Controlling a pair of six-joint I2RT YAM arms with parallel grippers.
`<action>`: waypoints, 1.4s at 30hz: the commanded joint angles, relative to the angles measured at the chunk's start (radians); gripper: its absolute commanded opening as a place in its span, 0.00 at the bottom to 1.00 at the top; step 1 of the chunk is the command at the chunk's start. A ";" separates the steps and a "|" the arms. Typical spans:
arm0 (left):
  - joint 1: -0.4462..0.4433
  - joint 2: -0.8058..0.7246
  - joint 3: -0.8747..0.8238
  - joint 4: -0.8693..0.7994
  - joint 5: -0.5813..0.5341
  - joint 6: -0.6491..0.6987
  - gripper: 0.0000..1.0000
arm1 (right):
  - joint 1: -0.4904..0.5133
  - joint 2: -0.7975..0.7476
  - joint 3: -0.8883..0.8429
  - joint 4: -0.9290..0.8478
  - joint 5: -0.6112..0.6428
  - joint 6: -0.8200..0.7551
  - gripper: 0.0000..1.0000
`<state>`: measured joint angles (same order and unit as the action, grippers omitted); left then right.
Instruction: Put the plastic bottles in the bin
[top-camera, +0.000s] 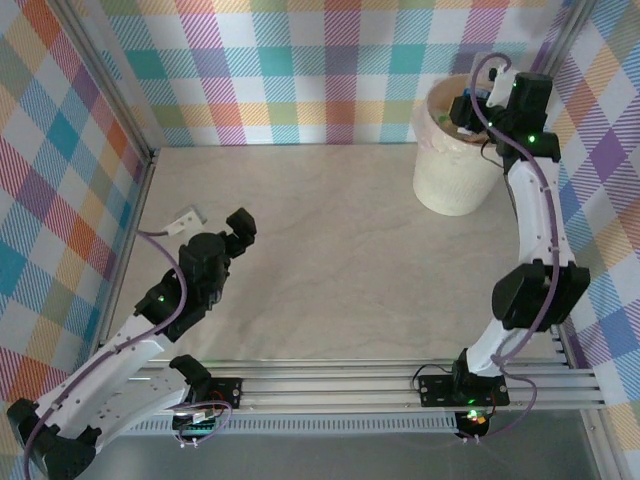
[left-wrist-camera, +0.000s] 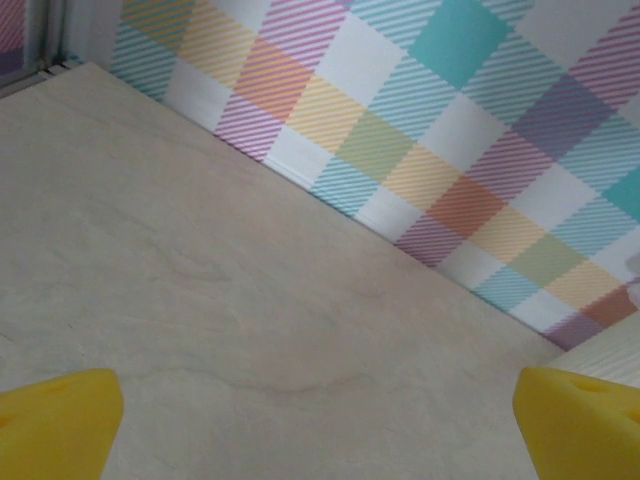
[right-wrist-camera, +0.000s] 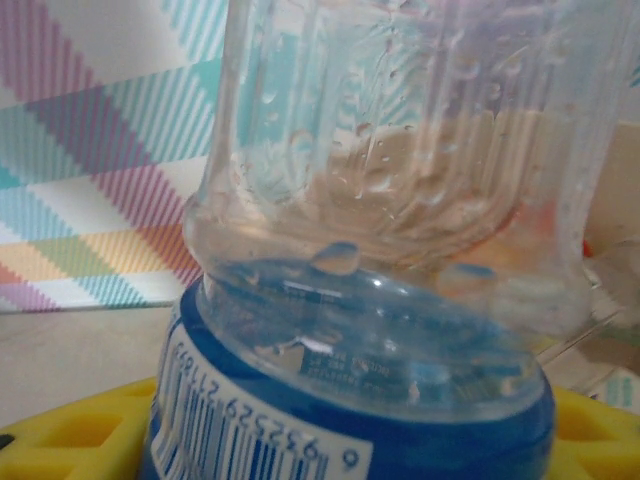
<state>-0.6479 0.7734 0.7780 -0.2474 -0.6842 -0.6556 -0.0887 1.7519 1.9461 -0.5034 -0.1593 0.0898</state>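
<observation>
While the left hand (top-camera: 240, 228) moves at nine o'clock, fingers spread over the tabletop (top-camera: 350, 230), the right hand (top-camera: 480, 102) — at one o'clock — pinches a clear, blue-labelled bottle (right-wrist-camera: 400, 250) above the bin (top-camera: 450, 185) — apparently positioned for release into its mouth.

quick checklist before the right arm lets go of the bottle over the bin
1. Right claw above the bin mouth: ok, judged from the top view.
2. Bottle held: ok, clear with a blue label, between the yellow fingers.
3. Bottle clear of the bin's rim and liner: cannot tell.
4. Room left inside the bin: cannot tell, the arm covers most of the opening.
5. Left claw out of the way: ok, open, over the table far from the bin.
</observation>
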 joint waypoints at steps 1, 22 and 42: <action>0.013 -0.038 -0.014 -0.066 -0.053 -0.018 1.00 | -0.015 0.074 0.140 -0.109 0.048 0.037 0.51; 0.047 0.060 0.035 -0.109 0.047 -0.014 1.00 | -0.021 0.419 0.675 -0.229 0.036 0.527 1.00; 0.277 0.213 -0.003 -0.064 -0.036 0.143 1.00 | -0.021 -0.442 -0.524 0.256 -0.034 0.225 1.00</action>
<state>-0.4030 0.9771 0.7765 -0.3378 -0.6662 -0.5781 -0.1062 1.3766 1.5528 -0.3824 -0.1917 0.3977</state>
